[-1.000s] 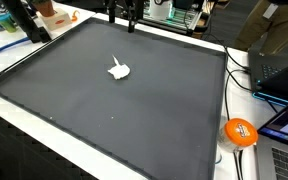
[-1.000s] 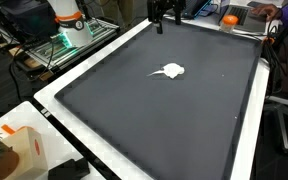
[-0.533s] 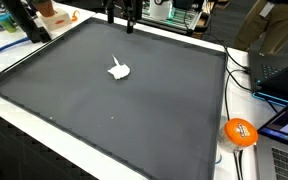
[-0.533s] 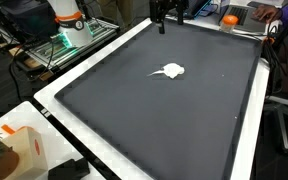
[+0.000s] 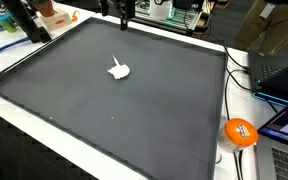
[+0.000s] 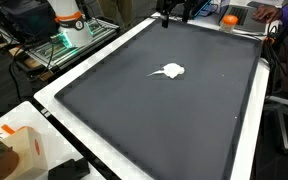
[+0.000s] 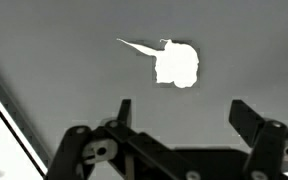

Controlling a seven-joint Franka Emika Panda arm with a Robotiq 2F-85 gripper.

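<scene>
1. The jaws hang spread apart, gripping nothing, above the far edge of the black mat (image 5: 164,120).
2. The white paper scrap (image 7: 176,63) lies near the mat's middle, well apart from the jaws.
3. The mat covers a white desk (image 6: 44,98), and a jar with an orange lid (image 5: 240,131) sits off the mat's corner.

A dark mat (image 6: 184,120) covers a white table (image 6: 46,100) in a cluttered room.

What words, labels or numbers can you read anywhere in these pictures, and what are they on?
None can be read.
The jar's orange lid: a pale mark, too blurred to read.
The white box: an orange patch, too small to read.
The white scrap, black mat and gripper: no text shows.
</scene>
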